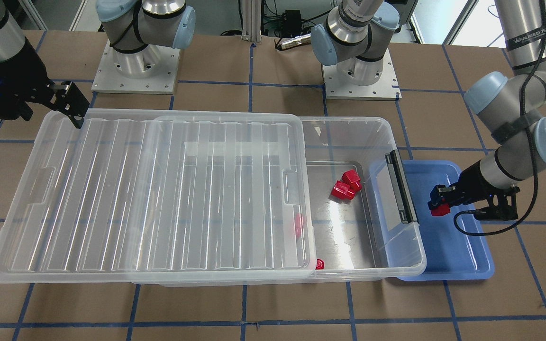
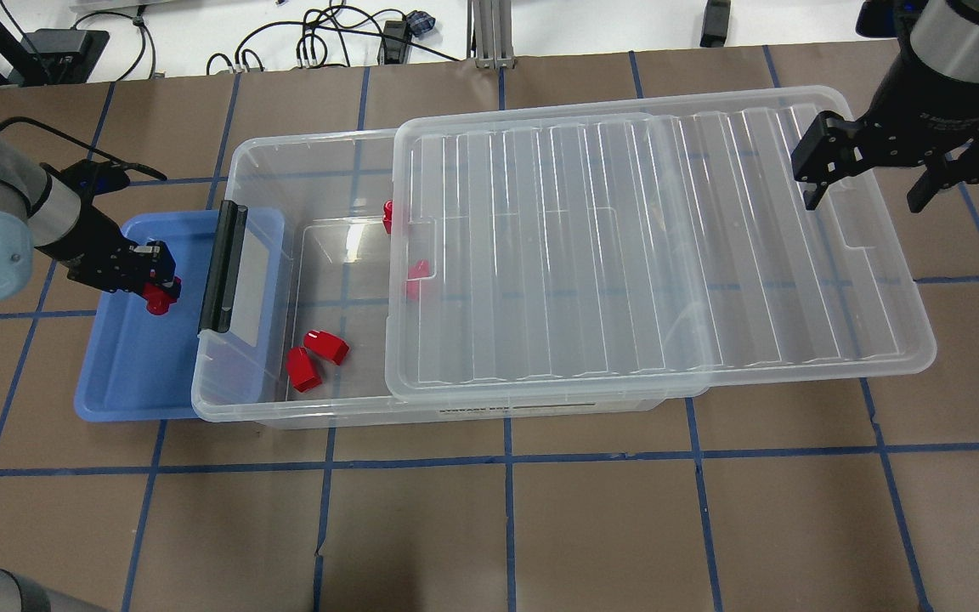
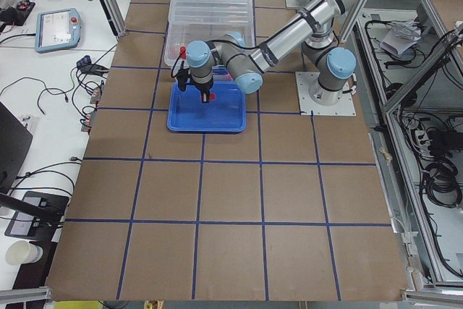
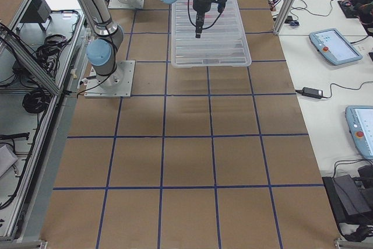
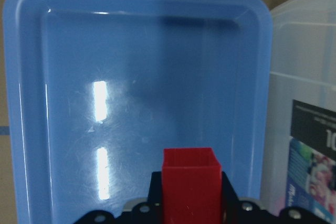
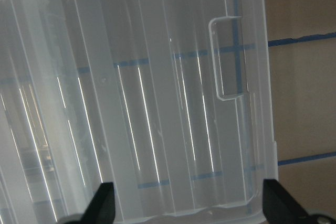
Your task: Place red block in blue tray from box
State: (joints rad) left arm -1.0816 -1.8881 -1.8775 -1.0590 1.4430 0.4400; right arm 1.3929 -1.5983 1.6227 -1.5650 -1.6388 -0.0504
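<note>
Left fingers (image 2: 163,274) clamp red block (image 2: 158,300) over blue tray (image 2: 128,370); right fingers (image 2: 814,174) spread open.

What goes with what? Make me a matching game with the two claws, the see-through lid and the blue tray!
Column one:
1. left claw
2. right claw
3. clear lid
4. blue tray

Column two:
A. slid partway off the box
B. open, over the lid
C. lying at the box's handle end
D. shut on a red block

Pairs: 1-D, 2-B, 3-A, 4-C
</note>
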